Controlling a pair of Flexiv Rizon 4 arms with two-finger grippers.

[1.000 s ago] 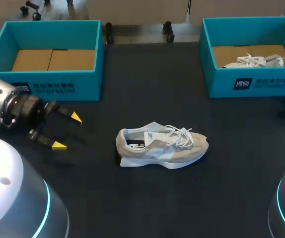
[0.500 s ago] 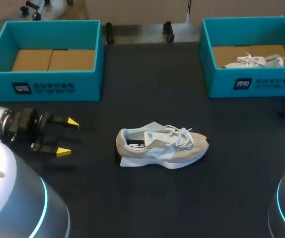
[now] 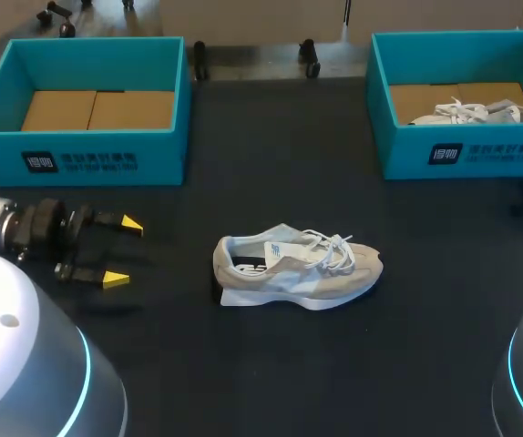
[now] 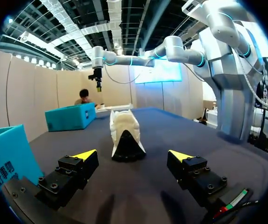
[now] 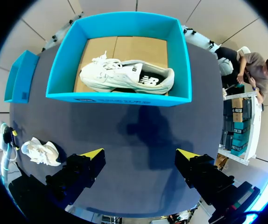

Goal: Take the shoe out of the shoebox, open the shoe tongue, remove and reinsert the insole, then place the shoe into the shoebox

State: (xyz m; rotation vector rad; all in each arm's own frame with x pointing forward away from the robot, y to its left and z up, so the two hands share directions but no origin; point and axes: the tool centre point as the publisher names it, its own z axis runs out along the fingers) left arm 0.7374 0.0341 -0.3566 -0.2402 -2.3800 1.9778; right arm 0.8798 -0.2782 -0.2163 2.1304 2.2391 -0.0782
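Across the table (image 3: 271,364): two shoeboxes (image 3: 107,160), two seemingly matching shoes (image 3: 298,269); left fingers (image 4: 84,155), right fingers (image 5: 94,154) apart

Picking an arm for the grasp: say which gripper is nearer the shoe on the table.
Left. The left gripper faces the heel of the shoe; the right gripper hovers high by the far box.

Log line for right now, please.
left gripper open, facing shoe heel | right gripper open, high, right shoebox ahead | shoe on table, ungripped
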